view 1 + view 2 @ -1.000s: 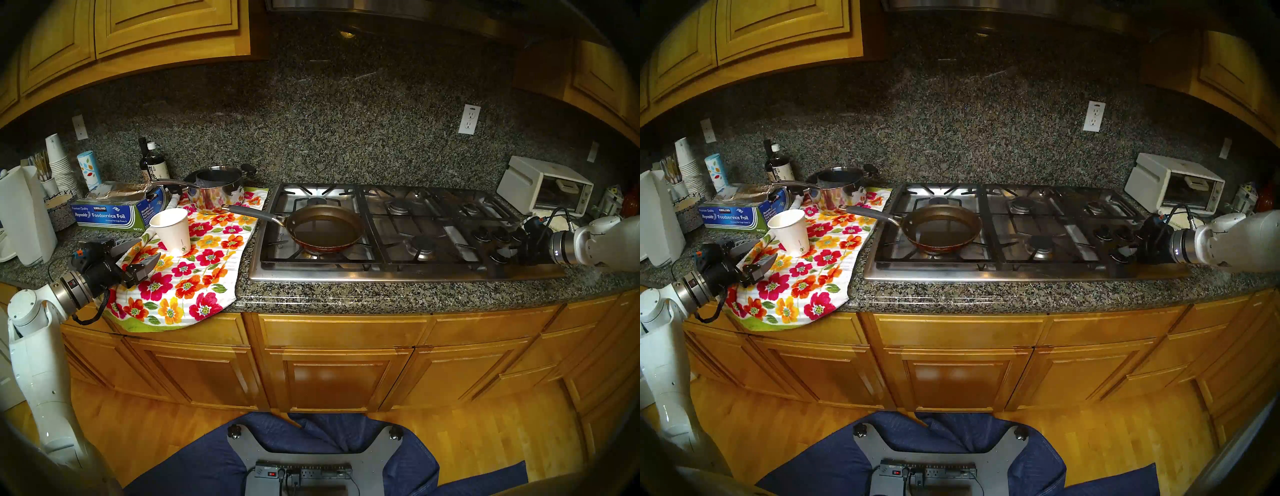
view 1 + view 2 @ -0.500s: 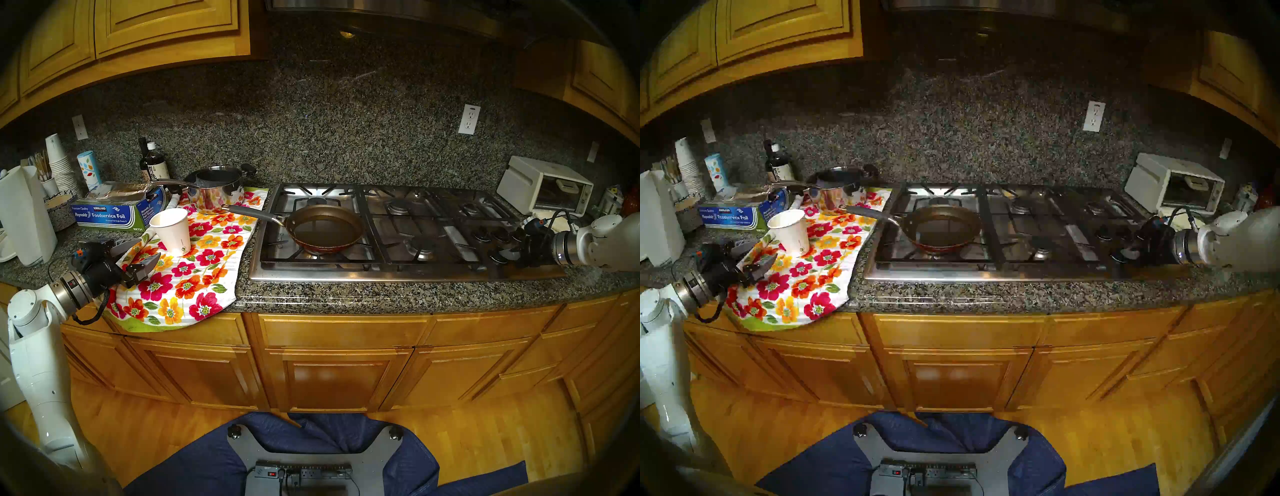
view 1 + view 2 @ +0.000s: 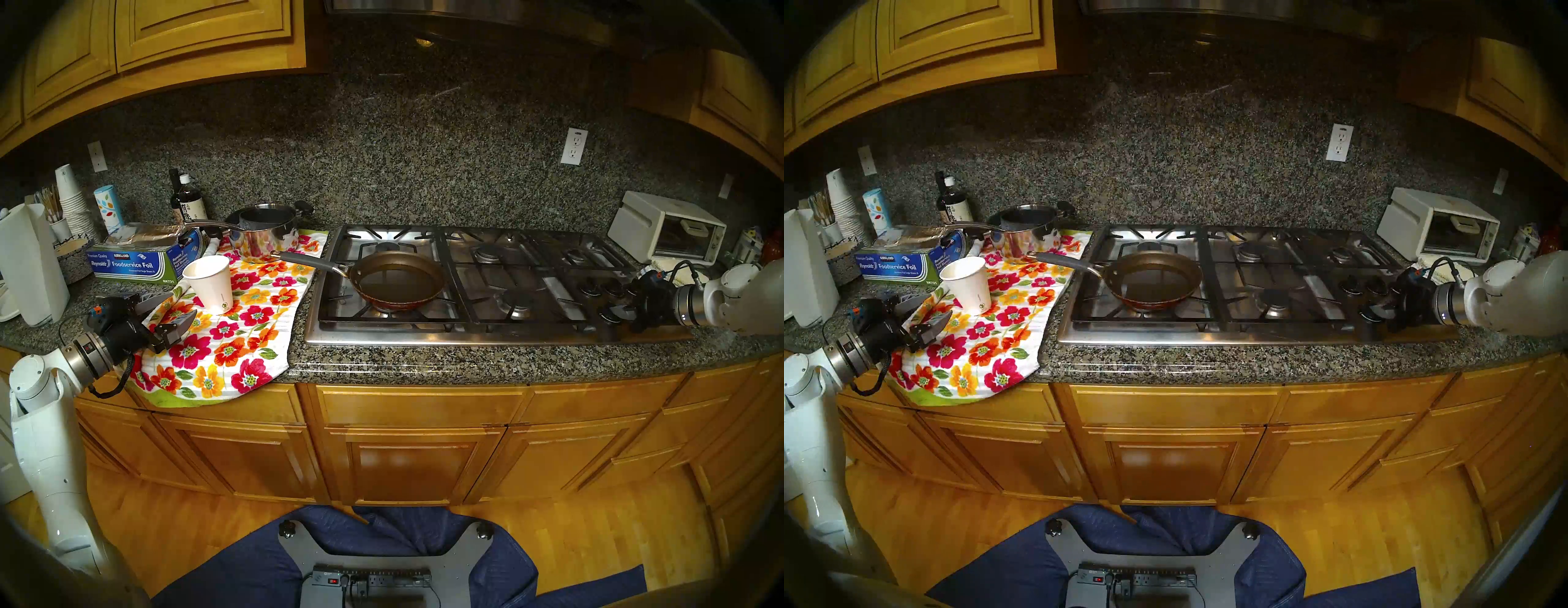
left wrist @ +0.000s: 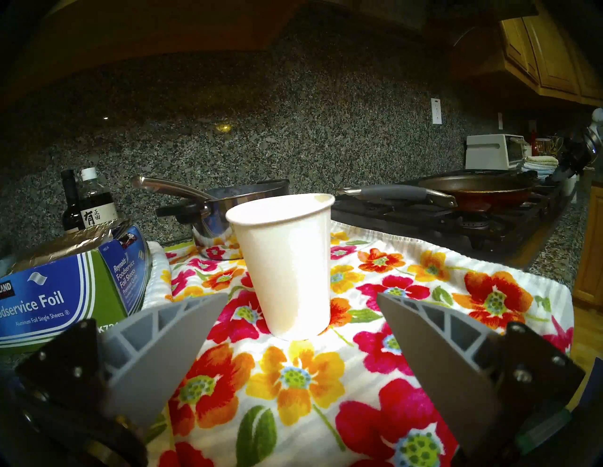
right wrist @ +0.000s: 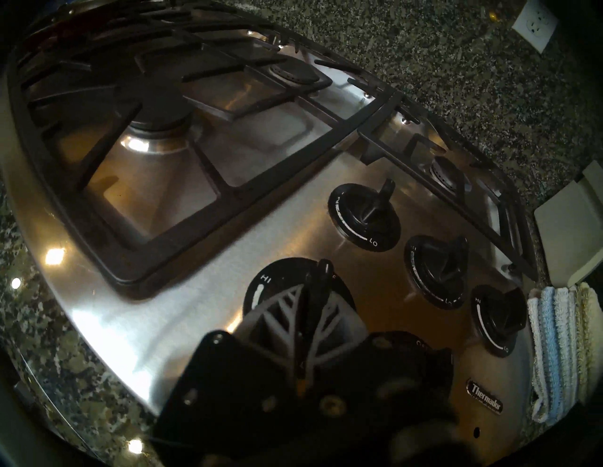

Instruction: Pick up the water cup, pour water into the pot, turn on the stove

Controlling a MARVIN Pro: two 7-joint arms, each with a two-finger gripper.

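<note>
A: Gripping 1 black knob [image 5: 321, 287], the right gripper [image 5: 310, 313] has its grey fingers [image 5: 277, 313] pinched on the knob's raised bar, at the right end of the stove [image 3: 500, 335].

B: Which knob, counted from the stove's front edge?

A: In the right wrist view it is the large one marked HI, closest to the front edge; 3 other knobs [image 5: 437, 270] sit behind it toward the stove's right rear, untouched. A 5th is mostly hidden under the gripper body.

B: And the pot [image 3: 399, 280]?

A: It sits on the stove's front-left burner, rim level, its grey handle [image 3: 309, 262] reaching left off the stove over the floral towel [image 3: 237, 339]. Its dark inside looks glossy, but I cannot tell whether liquid lies in it.

B: Where is the water cup [image 3: 211, 283]?

A: Left of the stove, well apart from it, upright on the towel with its green logo facing the counter's front edge.

B: Does the left gripper [image 3: 169, 312] have it?

A: No. Its 2 fingers [image 4: 169, 342] stand spread wide and empty, level, just short of the cup [image 4: 287, 267] on the side away from the stove, touching nothing. A steel saucepan [image 3: 265, 231] stands behind the cup, left of the stove's rear corner.
</note>
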